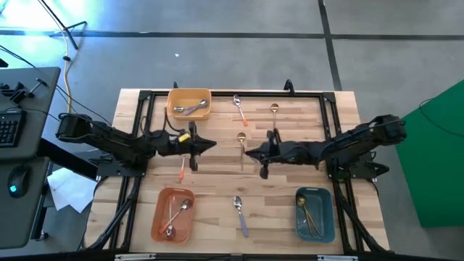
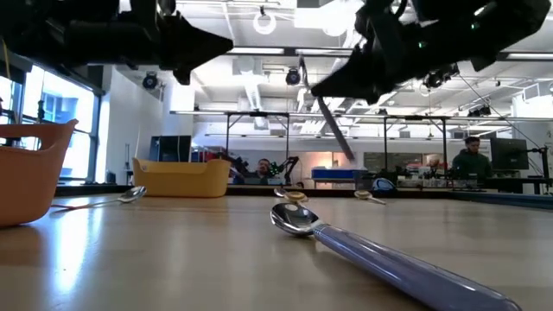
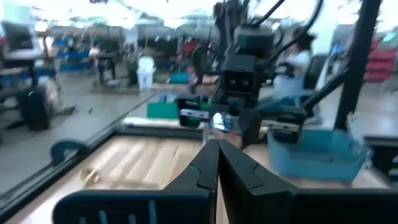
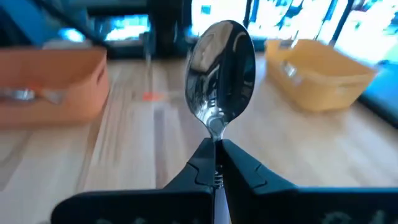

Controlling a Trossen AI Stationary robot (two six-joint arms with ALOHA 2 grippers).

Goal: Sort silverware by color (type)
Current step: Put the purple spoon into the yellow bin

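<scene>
Pincer (image 4: 216, 163) clamps spoon (image 4: 221, 74) upright.

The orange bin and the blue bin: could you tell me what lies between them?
One lavender-handled spoon, touching neither, shown in the high view.

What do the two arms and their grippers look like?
Both arms are black, jointed, with thin dark cables along them. The left arm has a yellow tag near its wrist. Each gripper, left and right, ends in two dark tapering fingers.
</scene>
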